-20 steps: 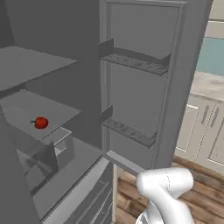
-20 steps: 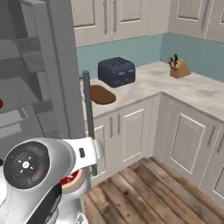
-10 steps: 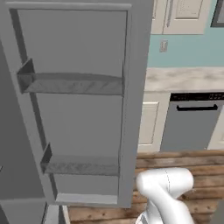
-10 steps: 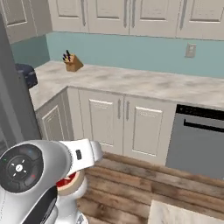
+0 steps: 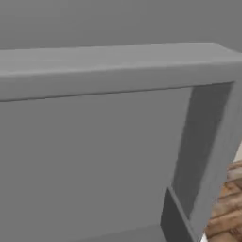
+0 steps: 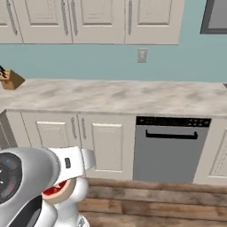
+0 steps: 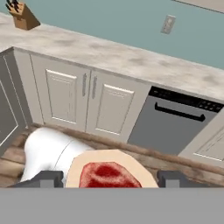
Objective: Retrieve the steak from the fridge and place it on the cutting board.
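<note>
The gripper (image 7: 107, 179) is clamping the steak (image 7: 108, 173) between its fingertips (image 7: 47, 178), and both are hanging low before the lower cabinets.

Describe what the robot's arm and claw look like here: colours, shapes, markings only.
The arm is glossy white, built of rounded tubular segments, with a dark round joint cap at its lower left and a small dark mark on its side. The claw ends in two small dark grey blocky fingertips.
</note>
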Robot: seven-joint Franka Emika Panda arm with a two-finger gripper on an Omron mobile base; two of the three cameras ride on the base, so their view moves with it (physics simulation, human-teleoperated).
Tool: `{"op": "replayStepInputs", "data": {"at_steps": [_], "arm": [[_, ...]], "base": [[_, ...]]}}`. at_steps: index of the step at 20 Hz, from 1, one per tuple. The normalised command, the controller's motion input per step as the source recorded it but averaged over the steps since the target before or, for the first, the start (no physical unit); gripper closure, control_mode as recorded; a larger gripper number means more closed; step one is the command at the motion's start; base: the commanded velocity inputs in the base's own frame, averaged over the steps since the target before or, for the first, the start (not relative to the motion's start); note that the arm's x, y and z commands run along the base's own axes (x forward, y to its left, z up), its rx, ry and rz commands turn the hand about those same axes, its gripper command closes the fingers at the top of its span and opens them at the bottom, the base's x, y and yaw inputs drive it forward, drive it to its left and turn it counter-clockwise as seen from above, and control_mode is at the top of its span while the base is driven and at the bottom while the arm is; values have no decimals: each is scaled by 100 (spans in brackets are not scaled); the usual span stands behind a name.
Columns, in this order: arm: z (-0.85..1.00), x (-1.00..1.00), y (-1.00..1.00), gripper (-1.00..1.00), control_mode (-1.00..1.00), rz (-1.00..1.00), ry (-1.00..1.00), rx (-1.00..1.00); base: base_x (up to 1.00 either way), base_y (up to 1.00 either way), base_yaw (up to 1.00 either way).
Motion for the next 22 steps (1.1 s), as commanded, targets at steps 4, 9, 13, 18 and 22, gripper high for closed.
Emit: {"op": "replayStepInputs", "data": {"at_steps": [4, 9, 13, 18, 22], "arm": [[0, 0, 0, 100, 100, 0, 0, 0], [0, 0, 0, 100, 100, 0, 0, 0], [0, 0, 0, 100, 100, 0, 0, 0], [0, 0, 0, 100, 100, 0, 0, 0], [0, 0, 0, 100, 100, 0, 0, 0]], "base": [[100, 9, -8], [100, 36, 5], [48, 0, 71], [0, 9, 88], [15, 17, 77]]}}
